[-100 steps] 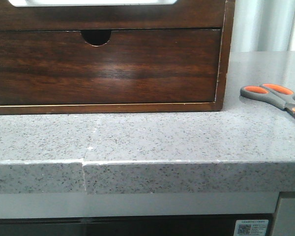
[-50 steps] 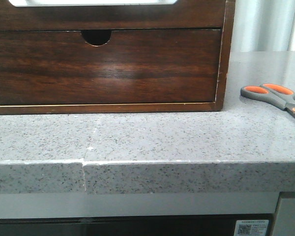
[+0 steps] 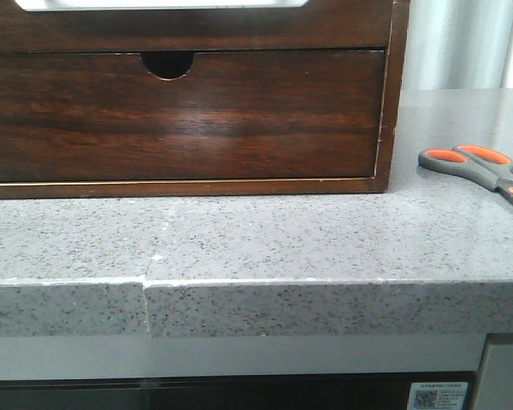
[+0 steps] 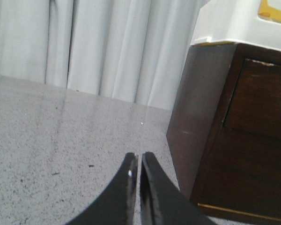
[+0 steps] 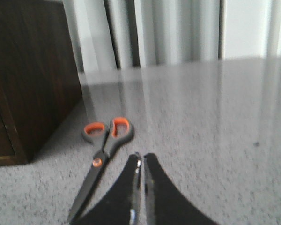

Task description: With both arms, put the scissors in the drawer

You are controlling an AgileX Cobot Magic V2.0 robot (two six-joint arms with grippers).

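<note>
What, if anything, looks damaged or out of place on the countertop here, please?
The countertop's front edge has a crack or seam with a slight step. Otherwise the scissors lie flat beside the wooden cabinet, and the visible drawer front is shut.

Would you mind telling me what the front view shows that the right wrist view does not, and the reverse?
Only the front view shows the closed drawer front with its half-round notch and the counter's front edge. Only the right wrist view shows the right gripper, jaws together and empty, and the scissors' blades. Both show the scissors lying on the counter beside the cabinet, untouched.
</note>
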